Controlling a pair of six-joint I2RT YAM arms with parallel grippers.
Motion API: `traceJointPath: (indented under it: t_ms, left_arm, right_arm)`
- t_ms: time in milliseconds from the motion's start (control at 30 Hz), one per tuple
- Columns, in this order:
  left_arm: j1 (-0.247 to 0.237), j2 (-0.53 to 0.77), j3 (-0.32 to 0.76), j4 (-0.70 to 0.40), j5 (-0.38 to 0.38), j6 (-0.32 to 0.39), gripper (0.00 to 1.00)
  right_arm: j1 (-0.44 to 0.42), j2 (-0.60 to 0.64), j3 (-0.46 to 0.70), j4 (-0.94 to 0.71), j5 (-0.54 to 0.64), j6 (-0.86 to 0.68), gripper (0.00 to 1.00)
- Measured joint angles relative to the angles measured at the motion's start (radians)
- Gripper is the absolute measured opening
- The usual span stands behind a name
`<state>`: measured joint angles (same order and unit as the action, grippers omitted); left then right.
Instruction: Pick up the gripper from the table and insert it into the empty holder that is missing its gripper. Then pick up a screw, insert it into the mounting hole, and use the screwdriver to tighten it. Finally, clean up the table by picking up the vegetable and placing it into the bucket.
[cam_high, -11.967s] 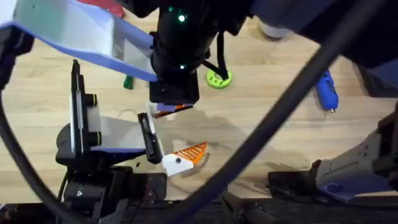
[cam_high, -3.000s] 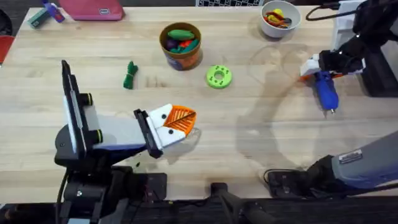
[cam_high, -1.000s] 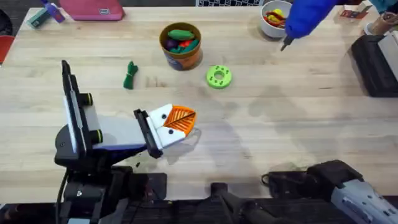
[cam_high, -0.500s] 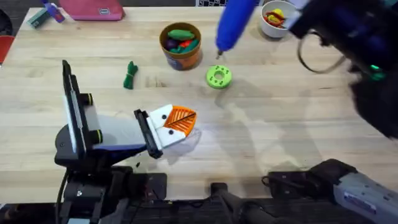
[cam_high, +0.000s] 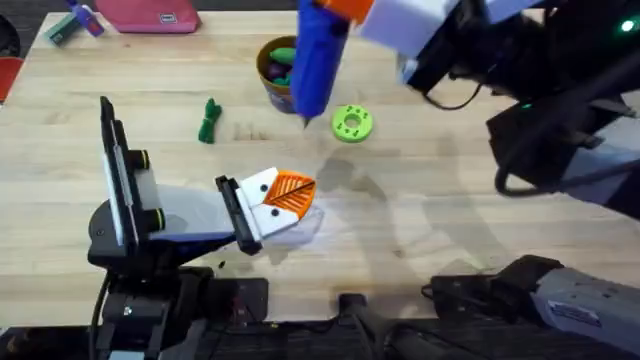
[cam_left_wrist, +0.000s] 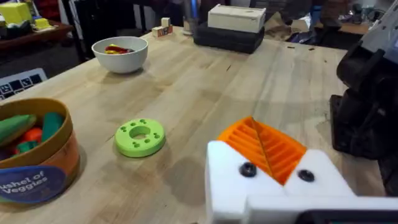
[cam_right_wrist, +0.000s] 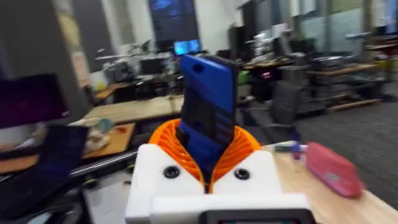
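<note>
- The right gripper (cam_right_wrist: 208, 174) is raised high over the far middle of the table, its white fingers with orange ribbed pads closed on the screwdriver (cam_high: 315, 55).
- The blue screwdriver points its thin metal tip down, ending in the air just left of the green disc (cam_high: 351, 123) and in front of the bucket (cam_high: 285, 90).
- In the right wrist view the tool's blue body with a black section (cam_right_wrist: 208, 112) stands upright between the orange pads.
- The left gripper (cam_high: 275, 205) rests low near the left front of the table, its white fingertip blocks pressed close together with nothing between them; two orange ribbed pads meet at the tips.
- The left wrist view shows those pads (cam_left_wrist: 264, 146) seated on the white blocks (cam_left_wrist: 273, 183), with two dark screw heads visible on the blocks' faces.
- The bucket, orange-brown, stands at the far middle, partly hidden by the screwdriver; toy vegetables lie inside. Its blue label reads in part "ushel of Veggies" (cam_left_wrist: 28, 183).
- The vegetable (cam_high: 209, 121), a slim dark green bundle, lies on the table left of the bucket, well apart from both grippers.
- A white bowl (cam_left_wrist: 120, 53) with red and yellow bits stands at the far side of the table in the left wrist view.
- A pink case (cam_high: 150, 14) lies at the far left edge.
</note>
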<state>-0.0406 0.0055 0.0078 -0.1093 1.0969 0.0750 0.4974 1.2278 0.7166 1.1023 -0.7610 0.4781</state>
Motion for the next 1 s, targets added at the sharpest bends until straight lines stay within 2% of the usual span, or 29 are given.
traceJointPath:
  t_ms: [167, 300, 1000]
  left_arm:
    - [0.000, 0.000, 0.000, 0.000, 0.000, 0.000, 0.006]
    - [0.000, 0.000, 0.000, 0.000, 0.000, 0.000, 0.006]
    - [0.000, 0.000, 0.000, 0.000, 0.000, 0.000, 0.006]
  right_arm:
    - [0.088, 0.000, 0.000, 0.000, -0.024, -0.027, 0.024]
    - [0.124, 0.000, 0.000, 0.000, -0.030, -0.055, 0.024]
    - [0.203, 0.012, 0.003, 0.004, -0.030, -0.136, 0.024]
